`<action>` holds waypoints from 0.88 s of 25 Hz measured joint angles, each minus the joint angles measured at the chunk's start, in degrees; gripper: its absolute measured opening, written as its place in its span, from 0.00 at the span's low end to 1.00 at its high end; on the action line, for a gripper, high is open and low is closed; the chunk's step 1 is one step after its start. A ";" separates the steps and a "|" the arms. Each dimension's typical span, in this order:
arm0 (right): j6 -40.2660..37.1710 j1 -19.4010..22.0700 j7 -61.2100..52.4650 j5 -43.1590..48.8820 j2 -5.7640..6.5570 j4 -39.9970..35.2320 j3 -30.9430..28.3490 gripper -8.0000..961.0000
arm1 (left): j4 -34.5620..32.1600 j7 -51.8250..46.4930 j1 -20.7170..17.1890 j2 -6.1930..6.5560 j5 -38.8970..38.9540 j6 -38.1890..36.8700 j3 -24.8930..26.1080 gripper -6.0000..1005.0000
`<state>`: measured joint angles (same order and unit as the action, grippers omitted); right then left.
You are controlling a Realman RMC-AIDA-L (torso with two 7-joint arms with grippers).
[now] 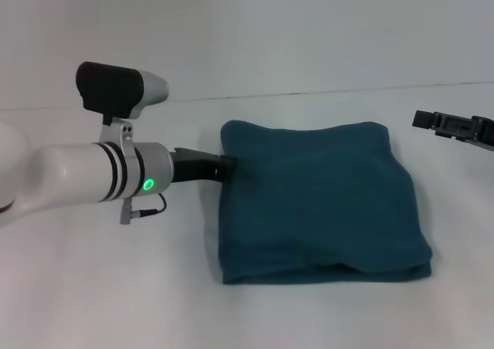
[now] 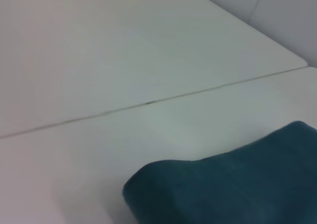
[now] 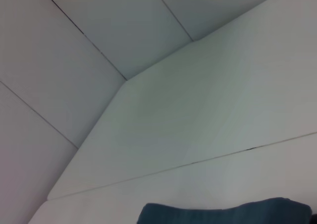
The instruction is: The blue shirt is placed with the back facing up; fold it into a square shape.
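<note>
We cannot tell the left gripper [image 1: 225, 167] fingers' state at the folded blue shirt [image 1: 320, 202]'s left edge; withdrawing risks dragging the fold open.

Your left arm reaches across horizontally, its black left end effector [image 1: 225, 167] at mid-frame; your black right end effector [image 1: 455, 127] hangs at the right edge.

The blue shirt [image 1: 320, 202] lies folded into a rough square on the white surface [image 1: 93, 287]. The left gripper [image 1: 220, 167] reaches to its left edge, touching the cloth. The right gripper [image 1: 455, 127] hangs apart at the far right.
</note>
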<state>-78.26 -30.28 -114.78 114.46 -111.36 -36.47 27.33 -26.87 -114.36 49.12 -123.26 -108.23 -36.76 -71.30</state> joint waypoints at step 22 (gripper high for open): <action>-0.12 0.17 0.00 0.06 -0.16 0.09 0.00 0.95 | -2.21 0.73 -0.92 0.66 -2.96 -6.13 3.05 0.07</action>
<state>-78.38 -30.11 -114.79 114.52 -111.52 -36.38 27.33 -29.08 -113.63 48.19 -122.59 -111.20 -42.89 -68.24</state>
